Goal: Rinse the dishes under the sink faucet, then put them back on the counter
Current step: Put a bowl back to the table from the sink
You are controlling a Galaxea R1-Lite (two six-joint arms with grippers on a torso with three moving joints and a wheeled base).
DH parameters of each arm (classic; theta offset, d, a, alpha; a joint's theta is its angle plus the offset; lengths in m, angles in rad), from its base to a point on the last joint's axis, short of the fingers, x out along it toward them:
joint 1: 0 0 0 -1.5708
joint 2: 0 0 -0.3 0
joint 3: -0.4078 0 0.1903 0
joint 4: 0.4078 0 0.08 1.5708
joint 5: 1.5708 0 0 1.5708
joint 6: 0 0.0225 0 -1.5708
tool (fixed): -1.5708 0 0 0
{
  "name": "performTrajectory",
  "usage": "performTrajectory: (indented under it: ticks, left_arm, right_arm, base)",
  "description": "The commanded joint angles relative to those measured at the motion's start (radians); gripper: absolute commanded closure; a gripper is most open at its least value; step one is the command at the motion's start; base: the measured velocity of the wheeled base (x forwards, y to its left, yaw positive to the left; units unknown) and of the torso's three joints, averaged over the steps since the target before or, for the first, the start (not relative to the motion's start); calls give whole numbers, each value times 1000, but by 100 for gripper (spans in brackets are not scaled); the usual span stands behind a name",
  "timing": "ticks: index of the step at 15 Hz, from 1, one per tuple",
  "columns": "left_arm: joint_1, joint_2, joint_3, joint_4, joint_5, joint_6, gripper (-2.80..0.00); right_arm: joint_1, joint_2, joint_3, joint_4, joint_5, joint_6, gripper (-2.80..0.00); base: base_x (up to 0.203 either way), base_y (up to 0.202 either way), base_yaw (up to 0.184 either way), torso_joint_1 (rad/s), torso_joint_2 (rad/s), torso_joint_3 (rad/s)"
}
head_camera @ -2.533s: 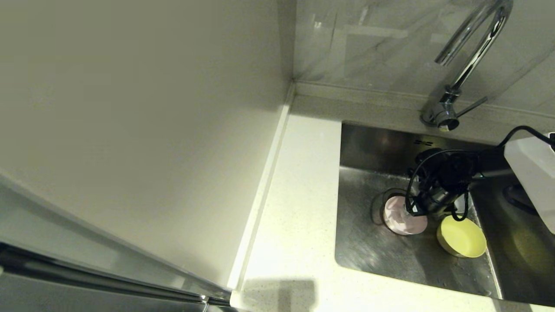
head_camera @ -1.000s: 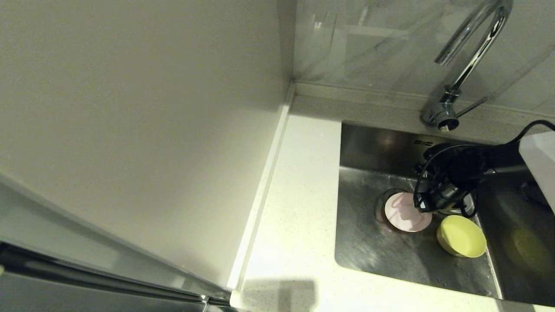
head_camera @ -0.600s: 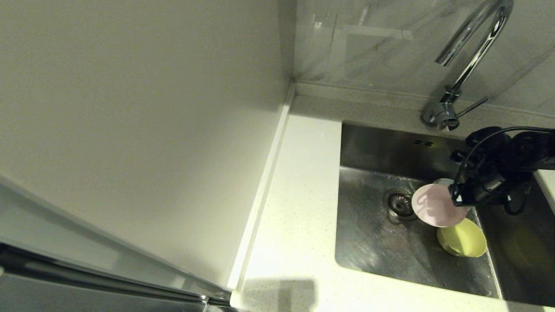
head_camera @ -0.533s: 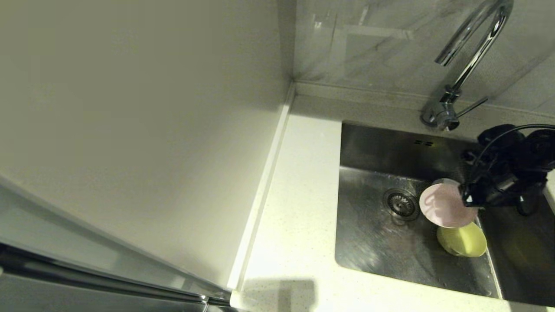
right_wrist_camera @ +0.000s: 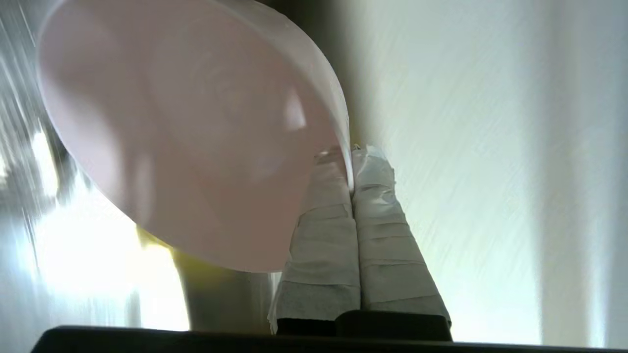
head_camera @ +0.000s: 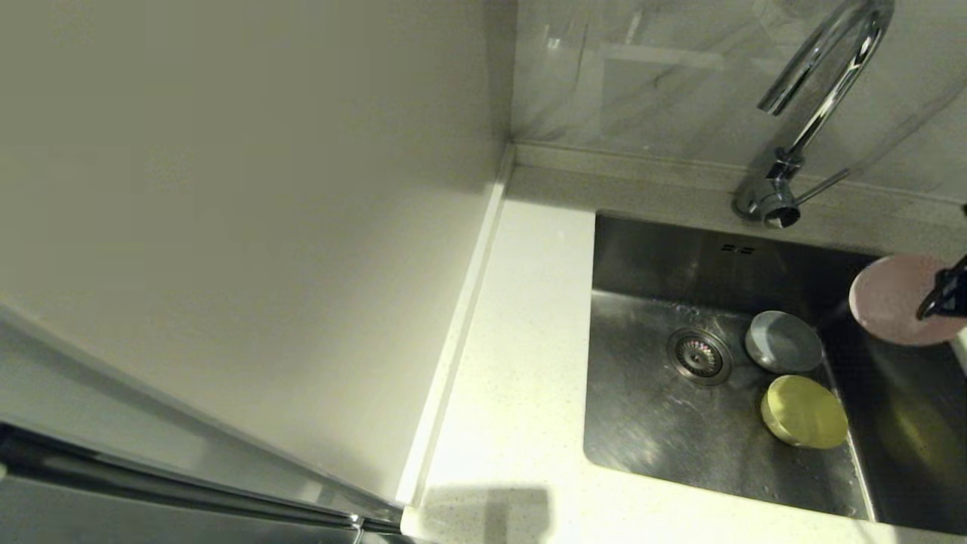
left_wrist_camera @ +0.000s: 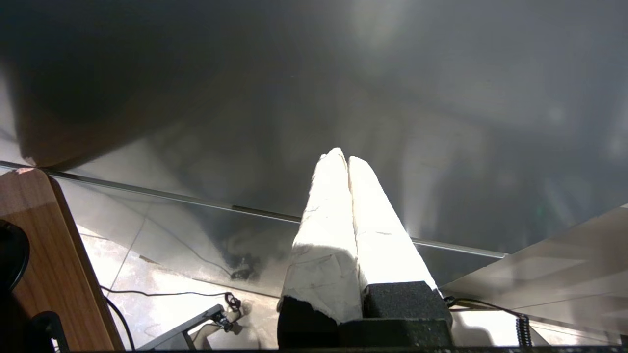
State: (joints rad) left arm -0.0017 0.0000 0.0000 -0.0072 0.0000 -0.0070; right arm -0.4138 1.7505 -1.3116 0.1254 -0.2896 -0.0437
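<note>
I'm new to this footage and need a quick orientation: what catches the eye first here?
A pale pink round bowl, pinched at its rim by the right gripper, hangs above the right side of the steel sink. A blue-grey bowl and a yellow-green bowl sit on the sink floor beside the drain, below the tall chrome faucet.

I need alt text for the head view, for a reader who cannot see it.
The right gripper holds a pale pink bowl by its rim, above the right side of the steel sink. A blue-grey bowl and a yellow-green bowl lie in the basin, below the chrome faucet.
</note>
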Motion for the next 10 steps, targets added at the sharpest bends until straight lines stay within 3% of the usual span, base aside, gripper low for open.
performTrajectory:
  ticks: [1, 3, 6, 9, 10]
  left_arm:
    - [0, 0, 3, 0, 0, -1, 0]
    - [0, 0, 3, 0, 0, -1, 0]
    - [0, 0, 3, 0, 0, -1, 0]
    - [0, 0, 3, 0, 0, -1, 0]
    - [0, 0, 3, 0, 0, -1, 0]
  right_arm:
    - [-24, -59, 30, -460, -3, -33, 0]
    - [-51, -95, 74, -832, 0, -98, 0]
    - [-133, -138, 99, -1227, -4, -135, 0]
    - [-158, -153, 107, -1538, -14, -47, 0]
    - [-160, -158, 122, -1603, -52, -19, 0]
  base:
    - [0, 0, 0, 0, 0, 0]
    - [0, 0, 0, 0, 0, 0]
    - [0, 0, 0, 0, 0, 0]
    - [0, 0, 0, 0, 0, 0]
    - [0, 0, 0, 0, 0, 0]
